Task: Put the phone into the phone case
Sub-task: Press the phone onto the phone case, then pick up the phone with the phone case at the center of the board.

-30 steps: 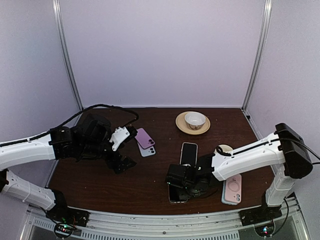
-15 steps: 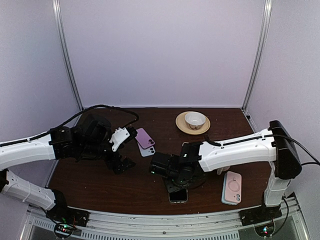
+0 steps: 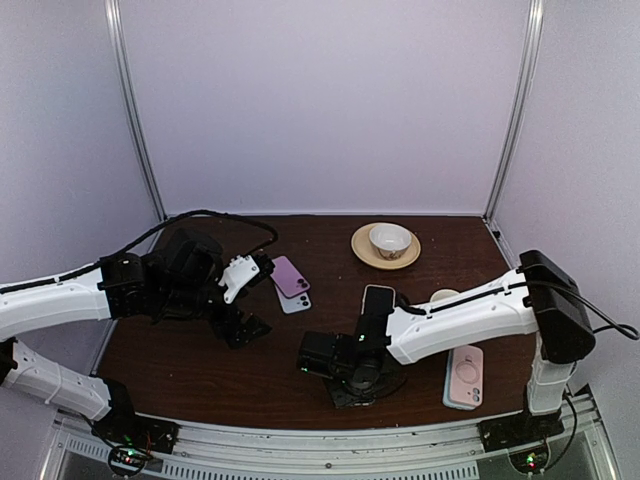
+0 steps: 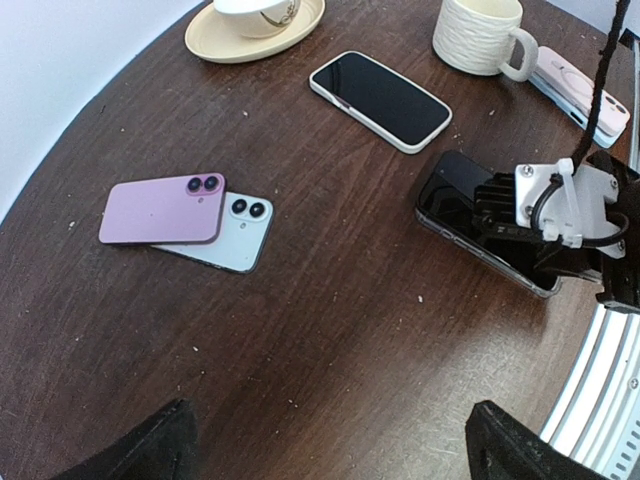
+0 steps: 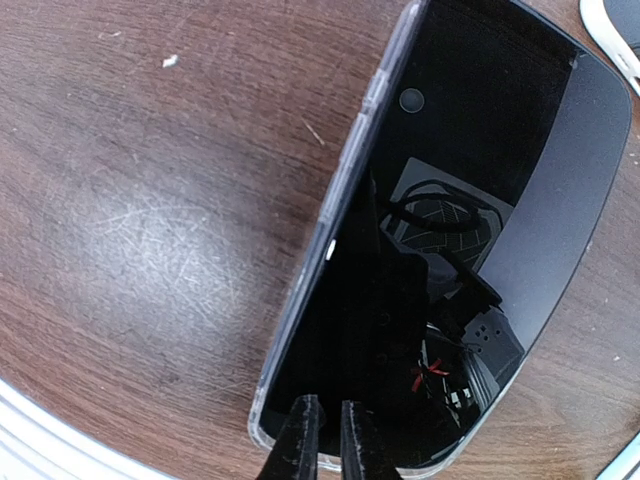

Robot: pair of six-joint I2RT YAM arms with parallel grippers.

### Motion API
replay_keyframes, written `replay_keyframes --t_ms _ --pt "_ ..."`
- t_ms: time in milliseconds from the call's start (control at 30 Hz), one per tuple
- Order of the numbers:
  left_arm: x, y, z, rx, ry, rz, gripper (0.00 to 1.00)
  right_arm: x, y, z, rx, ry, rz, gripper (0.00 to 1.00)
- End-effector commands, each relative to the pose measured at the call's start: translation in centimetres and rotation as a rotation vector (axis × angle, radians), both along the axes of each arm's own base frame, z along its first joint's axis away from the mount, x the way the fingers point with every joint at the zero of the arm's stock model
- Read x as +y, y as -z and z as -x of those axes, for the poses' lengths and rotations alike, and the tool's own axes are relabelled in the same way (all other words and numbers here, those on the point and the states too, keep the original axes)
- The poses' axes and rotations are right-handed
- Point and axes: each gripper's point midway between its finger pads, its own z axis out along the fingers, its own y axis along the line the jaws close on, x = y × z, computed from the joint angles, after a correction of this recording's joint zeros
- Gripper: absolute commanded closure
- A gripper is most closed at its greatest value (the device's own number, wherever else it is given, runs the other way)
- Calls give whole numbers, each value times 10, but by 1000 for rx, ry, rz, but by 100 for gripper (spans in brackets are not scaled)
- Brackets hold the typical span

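We see the desk (image 5: 150, 200) of dark wood, scratched and a little shiny; the phone (image 5: 480, 150) has glossy black glass.

Six handsets or cases:
- purple phone (image 4: 160, 208) at 10 o'clock
- pale blue phone (image 4: 238, 232), half under the purple one
- white-cased phone (image 4: 380, 100) at the centre
- dark phone in a clear case (image 5: 440, 230) at 6 o'clock
- pink MagSafe case (image 3: 465, 377) at 4 o'clock; can't tell if it holds a phone
- light blue one under the pink case

One mug (image 4: 478, 35) at 3 o'clock. One bowl (image 4: 255, 10) on one saucer (image 4: 240, 48) at 1 o'clock.

Two robot arms: left arm (image 3: 60, 300) and right arm (image 3: 480, 315).
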Motion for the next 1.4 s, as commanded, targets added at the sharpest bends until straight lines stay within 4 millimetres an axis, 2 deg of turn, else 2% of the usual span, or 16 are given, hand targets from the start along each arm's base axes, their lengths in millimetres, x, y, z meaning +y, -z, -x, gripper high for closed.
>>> replay_keyframes --t_ms 0,33,67,133,200,233,300,367,433,467,533,633,700,933,1100,1367 --pt "-6 -16 -7 -38 3 31 2 -37 16 9 11 -10 210 89" --pt "-5 -17 -7 -39 2 31 2 -41 10 7 -5 -18 242 87" --pt "-5 -16 -7 -38 2 31 2 -44 1 3 -29 -22 263 82" --pt "-5 -17 -7 -40 2 32 3 -48 -21 -8 -94 -15 277 54" --pt "-5 -17 -7 -42 1 32 2 -49 -41 -19 -163 3 279 15" --pt "-5 -17 -7 -42 2 31 2 -51 -50 -25 -203 18 287 2" --pt "-4 -18 -7 -45 0 31 2 -55 -62 -37 -272 50 322 1" --pt "-4 -18 -7 -45 -1 29 2 -52 -61 -43 -284 77 318 0" --pt "-5 -17 -8 -44 -1 28 2 -28 -51 -40 -229 96 168 1" --pt "-4 -17 -8 -42 -1 26 2 -1 -53 -43 -225 122 -2 1" --pt "-5 -16 -7 -38 2 23 2 14 -54 -45 -222 173 -173 1" --pt "-4 -17 -7 -37 1 25 3 -3 -48 -51 -234 267 -158 1" --pt "-5 -17 -6 -36 4 28 2 -7 -39 -49 -225 295 -144 0" --pt "-6 -15 -5 -27 10 20 2 4 -8 -40 -143 299 -163 1" --pt "-6 -16 -4 -26 14 24 3 -26 6 -37 -175 340 -23 1" --pt "-7 -16 -4 -23 18 26 3 -33 6 -31 -194 297 101 1"
